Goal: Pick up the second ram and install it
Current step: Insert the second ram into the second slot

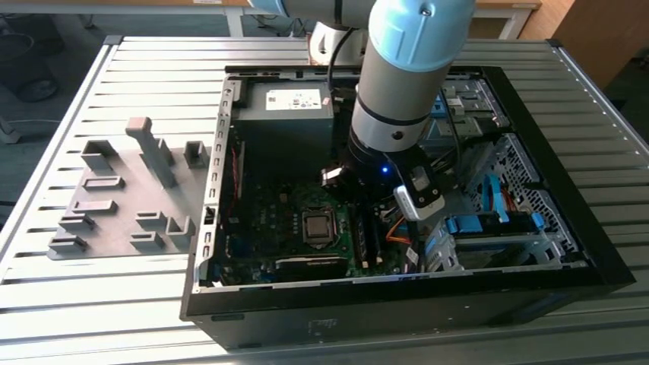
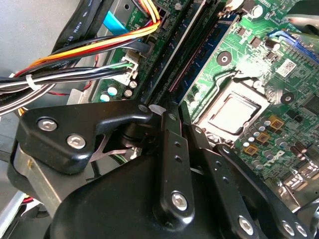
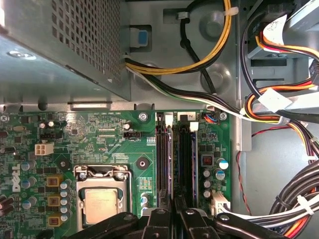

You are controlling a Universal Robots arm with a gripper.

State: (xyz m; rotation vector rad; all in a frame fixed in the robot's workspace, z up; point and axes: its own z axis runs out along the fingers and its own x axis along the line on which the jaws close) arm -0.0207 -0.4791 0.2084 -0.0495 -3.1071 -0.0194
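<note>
Gripper (image 1: 378, 199) sits low in the case (image 1: 568, 228), frame centre, over the motherboard (image 3: 99, 134) slots. Second ram (image 2: 207, 47), blue, stands in its slot, upper centre. Jaws drawn together; grip unclear. Judged: nearly seated.

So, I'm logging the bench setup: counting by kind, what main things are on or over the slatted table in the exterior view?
Computer case: 1
Grey fixture plate: 1
Robot arm, reaching into the case: 1
Total: 3
</note>
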